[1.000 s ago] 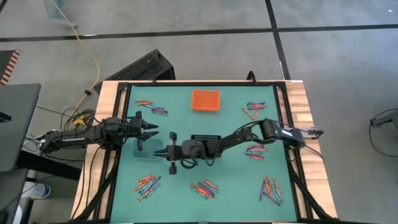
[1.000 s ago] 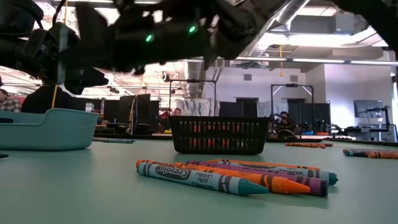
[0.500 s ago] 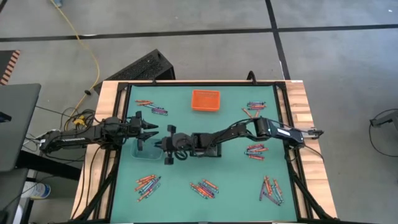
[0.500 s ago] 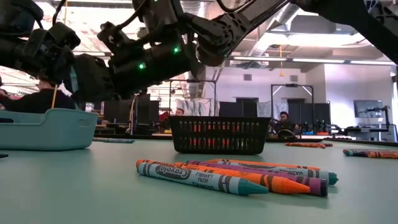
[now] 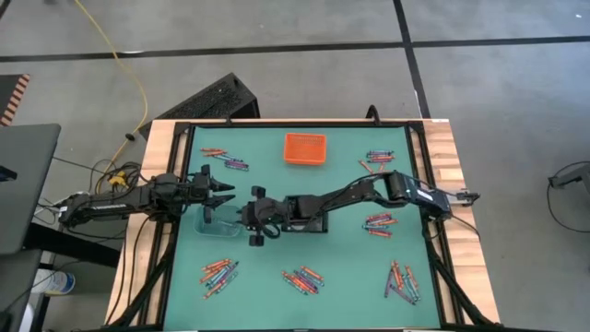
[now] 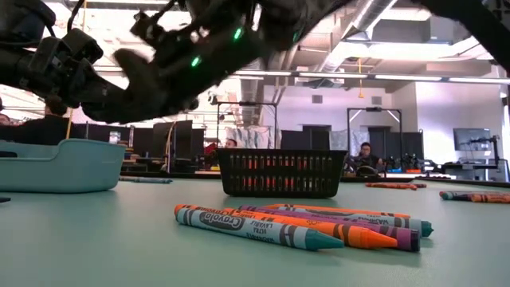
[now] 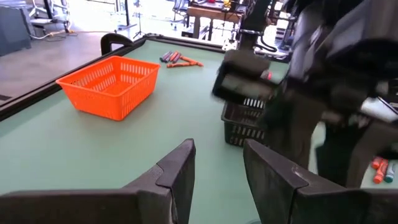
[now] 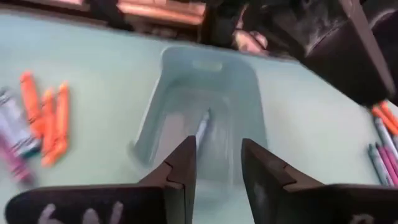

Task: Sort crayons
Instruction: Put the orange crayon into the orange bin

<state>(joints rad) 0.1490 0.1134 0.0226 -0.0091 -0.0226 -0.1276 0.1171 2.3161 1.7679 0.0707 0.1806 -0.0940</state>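
Crayons lie in several small heaps on the green table (image 5: 277, 254), for instance at the near left (image 5: 218, 270), near middle (image 5: 302, 278) and right (image 5: 378, 223). One heap shows close up in the low view (image 6: 295, 223). My right gripper (image 8: 217, 168) is open and hovers at the right-hand side of a pale blue bin (image 8: 199, 118), its fingers slanting down toward it. A single bluish crayon (image 8: 202, 127) lies on the bin's floor. My left gripper (image 7: 217, 168) waits open at the table's left edge, holding nothing.
An orange bin (image 5: 305, 148) stands at the far middle. A black bin (image 5: 304, 207) sits in the centre, partly under my right arm. More crayon heaps lie at the far left (image 5: 226, 159), far right (image 5: 376, 161) and near right (image 5: 401, 279).
My right gripper has swung a little toward the far edge and slightly away from the pale blue bin. It tipped its fingers down over the bin, then rose slightly. My left arm has kept still.
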